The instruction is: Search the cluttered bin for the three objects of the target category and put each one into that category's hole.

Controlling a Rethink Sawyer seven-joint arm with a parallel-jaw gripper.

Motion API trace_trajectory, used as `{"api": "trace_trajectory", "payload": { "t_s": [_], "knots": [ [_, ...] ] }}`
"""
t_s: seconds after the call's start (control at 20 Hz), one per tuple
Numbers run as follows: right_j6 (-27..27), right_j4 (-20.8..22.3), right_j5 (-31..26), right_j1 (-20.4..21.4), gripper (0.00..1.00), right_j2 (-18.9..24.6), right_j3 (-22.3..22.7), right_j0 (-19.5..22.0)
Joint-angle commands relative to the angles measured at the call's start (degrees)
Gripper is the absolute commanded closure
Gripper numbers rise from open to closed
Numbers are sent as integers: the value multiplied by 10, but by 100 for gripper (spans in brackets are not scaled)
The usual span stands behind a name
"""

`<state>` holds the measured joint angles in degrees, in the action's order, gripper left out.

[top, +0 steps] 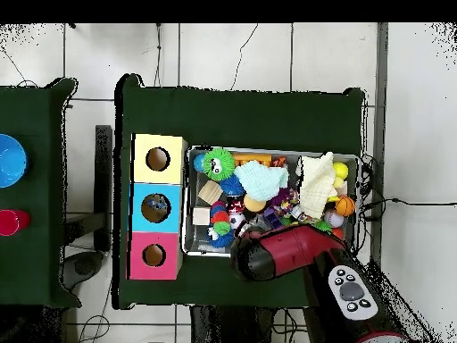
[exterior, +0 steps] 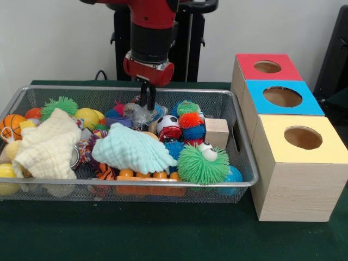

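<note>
Spotted the gripper (exterior: pixel 148 100) dipped low into the far middle of the wire bin (exterior: pixel 136 184), right by a crinkly clear wrapper (exterior: pixel 136 114) and just left of a soccer ball (exterior: pixel 167 124). Saw the claw pinched on the wrapper in the front view, but couldn't tell its state from overhead, with the arm covering it there.

Couldn't pin down the target category either. Saw three candidate homes just right of the bin: red box (exterior: pixel 247 68) farthest, blue box (exterior: pixel 255 106) in the middle, yellow box (exterior: pixel 272 147) nearest, each with a round hole on top. Guessed at balls, blocks or cloths as the groups, nothing firmer.

Worried about a few things from here:

- Grabbing a neighbour along with the wrapper, thanks to the tight packing around it.
- Dragging neighbours up and over the rim on the lift, then losing them on the table.
- Missing targets buried under the pale green cloth (exterior: pixel 133 149) and the cream cloth (exterior: pixel 49 144), both draped over a good share of the pile.
- Slipping off round, squishy stuff like the spiky green ball (exterior: pixel 202 166) at the near right.
- Clipping the far rim, given such a close approach to that wall.
- Dropping into the wrong hole, with all three sitting side by side.
</note>
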<state>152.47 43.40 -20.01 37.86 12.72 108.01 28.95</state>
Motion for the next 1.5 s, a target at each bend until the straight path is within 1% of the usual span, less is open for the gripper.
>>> {"api": "trace_trajectory", "payload": {
  "t_s": [0.05, 0.15, 0.25, 0.3, 0.4, 0.5, 0.65, 0.75, 0.9, 1.05, 1.15, 1.25, 1.4, 1.5],
  "knots": [
    [-51, -66, -30, 69, 100, 76, 14, 30],
    [-69, -114, -88, 120, 100, 94, 31, 31],
    [-89, -155, -139, 153, 100, 109, 36, 36],
    [-96, -168, -154, 167, 100, 113, 38, 37],
    [-105, -192, -185, 183, 100, 119, 37, 38],
    [-114, -209, -206, 191, 100, 125, 34, 41],
    [-123, -220, -230, 195, 100, 129, 23, 41],
    [-119, -217, -226, 189, 100, 130, 19, 38],
    [-93, -205, -196, 170, 100, 126, 20, 32],
    [-66, -206, -177, 161, 100, 123, 29, 20],
    [-34, -208, -161, 152, 100, 116, 29, 1],
    [5, -210, -132, 132, 100, 106, 27, -23],
    [70, -209, -86, 100, 100, 77, 15, -71],
    [97, -218, -73, 87, 100, 60, 3, -99]
  ]
}}
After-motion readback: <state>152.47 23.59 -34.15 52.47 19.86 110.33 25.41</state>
